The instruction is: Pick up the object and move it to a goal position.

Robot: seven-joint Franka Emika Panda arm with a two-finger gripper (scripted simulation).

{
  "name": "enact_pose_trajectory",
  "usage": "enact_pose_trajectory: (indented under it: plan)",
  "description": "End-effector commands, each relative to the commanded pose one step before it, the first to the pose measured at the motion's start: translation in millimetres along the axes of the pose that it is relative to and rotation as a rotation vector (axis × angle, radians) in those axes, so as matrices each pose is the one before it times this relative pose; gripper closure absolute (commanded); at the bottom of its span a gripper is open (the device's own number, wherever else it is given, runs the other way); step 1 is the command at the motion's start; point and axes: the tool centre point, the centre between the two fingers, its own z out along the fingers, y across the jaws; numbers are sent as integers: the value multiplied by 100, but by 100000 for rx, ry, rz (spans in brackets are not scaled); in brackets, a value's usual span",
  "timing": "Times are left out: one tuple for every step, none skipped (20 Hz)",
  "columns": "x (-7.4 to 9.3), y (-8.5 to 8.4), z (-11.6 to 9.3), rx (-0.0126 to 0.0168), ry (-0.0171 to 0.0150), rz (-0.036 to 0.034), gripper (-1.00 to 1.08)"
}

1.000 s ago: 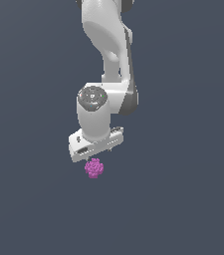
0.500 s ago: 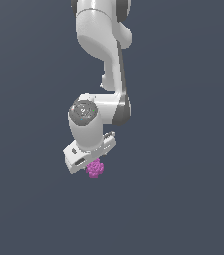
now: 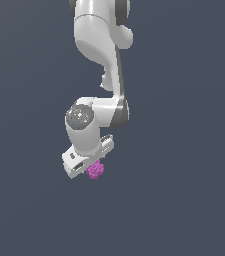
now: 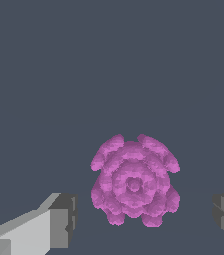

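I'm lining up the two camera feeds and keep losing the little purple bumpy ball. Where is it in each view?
Exterior view: the purple bumpy ball sits just below the white gripper, a little under the picture's centre, partly covered by it.
Wrist view: the ball fills the lower middle, between the two grey fingertips, clear of both.
Shared landmark: the gripper itself, with the ball at its tips in both views.
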Motion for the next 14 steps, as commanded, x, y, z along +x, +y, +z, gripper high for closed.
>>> enact_pose_trajectory:
  plan:
    - [14,-2,27,-18,21,-29,-92]
    - [-6,4,129,0,0,0,-92]
    - [-10,7,214,0,0,0,-92]
    - [9,-14,295,0,8,-48,-92]
    - [-20,11,383,0,0,0,-92]
    - [7,-21,460,0,11,-68,-92]
    - [1,-21,541,0,11,-68,-92]
    - [-6,-21,619,1,11,-68,-92]
    - [-17,-12,626,0,8,-48,-92]
    - [-10,-13,534,1,8,-48,-92]
    - [-26,11,446,0,0,0,-92]
    - [18,-20,349,1,12,-68,-92]
    - [-5,16,262,0,0,0,-92]
    - [6,20,171,0,0,0,-92]
